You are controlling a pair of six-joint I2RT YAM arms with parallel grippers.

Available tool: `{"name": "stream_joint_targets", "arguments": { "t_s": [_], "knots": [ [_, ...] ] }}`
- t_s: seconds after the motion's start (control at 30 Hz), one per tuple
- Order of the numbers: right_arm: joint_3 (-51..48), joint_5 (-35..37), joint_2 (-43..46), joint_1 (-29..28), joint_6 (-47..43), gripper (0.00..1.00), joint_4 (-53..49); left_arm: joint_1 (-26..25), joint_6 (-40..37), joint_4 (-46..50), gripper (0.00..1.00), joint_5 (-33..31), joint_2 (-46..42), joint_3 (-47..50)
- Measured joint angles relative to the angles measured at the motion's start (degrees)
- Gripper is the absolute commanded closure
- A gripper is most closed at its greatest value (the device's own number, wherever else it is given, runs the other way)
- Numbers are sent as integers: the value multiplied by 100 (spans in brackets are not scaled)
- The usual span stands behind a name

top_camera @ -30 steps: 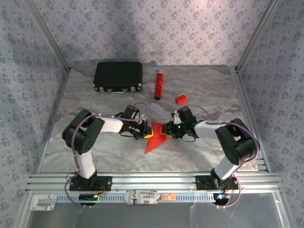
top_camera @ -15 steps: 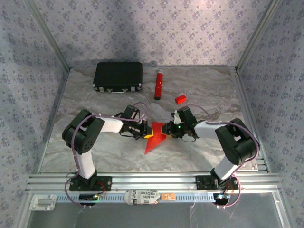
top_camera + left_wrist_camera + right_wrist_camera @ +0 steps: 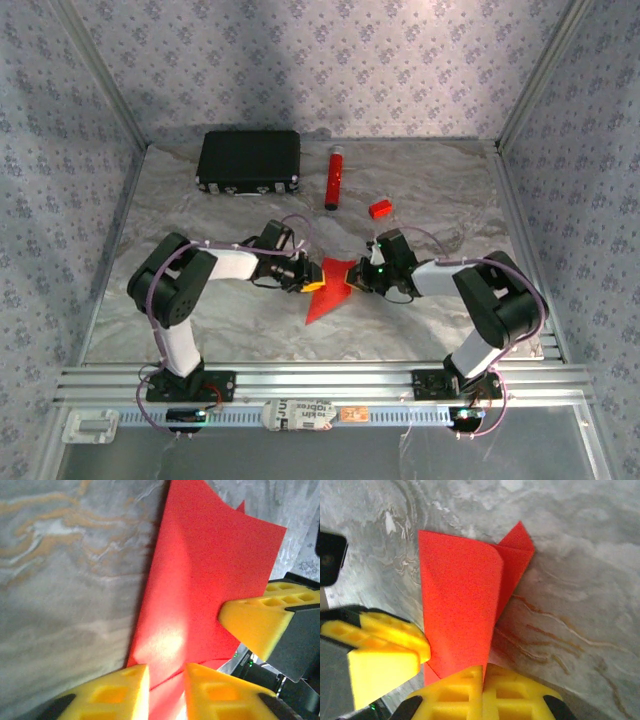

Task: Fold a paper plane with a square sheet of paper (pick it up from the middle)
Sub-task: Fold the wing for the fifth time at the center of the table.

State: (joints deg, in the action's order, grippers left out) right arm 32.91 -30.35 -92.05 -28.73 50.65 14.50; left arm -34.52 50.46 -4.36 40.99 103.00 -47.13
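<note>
Grey marble-patterned bench (image 3: 450, 200), flowery lilac wallpaper on the walls around it, and both arms are reaching in over the middle. Between them sits the folded sheet of thin bright red paper (image 3: 326, 298), resting on the bench with its narrow point aimed at the near edge. Right hand (image 3: 357, 280): yellow fingers (image 3: 515, 695) pressed together, clamped on the paper's right edge, and its wrist view has the red running straight into the seam. Left hand (image 3: 311, 281) on the opposite edge: its yellow fingers (image 3: 120, 692) stand a little apart, with the paper's edge running into that slim gap. One flap overlaps along the sheet, and a small corner pokes out at the far end. Back by the wall are a black rectangular case (image 3: 249, 160), a red cylinder tube (image 3: 334, 177) beside it, and a tiny red block (image 3: 379, 209) just beyond the right arm.
</note>
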Motion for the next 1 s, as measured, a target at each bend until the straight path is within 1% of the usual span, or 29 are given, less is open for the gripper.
{"name": "stream_joint_targets", "arguments": {
  "t_s": [0.1, 0.23, 0.37, 0.5, 0.57, 0.6, 0.67, 0.83, 1.0],
  "knots": [
    [-98, 190, 247, -15, 275, 96, 20, 0, -208, 334, 63, -164, -317, -33],
    [-192, 518, 621, -57, 750, 96, 96, -107, -649, 706, 62, -472, -758, -170],
    [-251, 791, 782, -127, 1217, 96, 214, -533, -1187, 1047, 59, -909, -1040, -271],
    [-319, 960, 791, -181, 1587, 96, 337, -1193, -1692, 1331, 54, -1513, -1123, -278],
    [-321, 1008, 791, -186, 1694, 95, 354, -1473, -1895, 1451, 50, -1838, -1132, -278],
    [-321, 1027, 791, -192, 1733, 95, 365, -1604, -2022, 1506, 48, -2083, -1150, -273],
    [-321, 1056, 796, -195, 1777, 95, 367, -1836, -2243, 1541, 47, -2592, -1228, -232],
    [-321, 1069, 796, -195, 1816, 95, 369, -2234, -2763, 1572, 46, -3604, -1475, -170],
    [-321, 1067, 798, -195, 1818, 95, 372, -2413, -3198, 1576, 48, -4081, -1467, -170]
  ]
}}
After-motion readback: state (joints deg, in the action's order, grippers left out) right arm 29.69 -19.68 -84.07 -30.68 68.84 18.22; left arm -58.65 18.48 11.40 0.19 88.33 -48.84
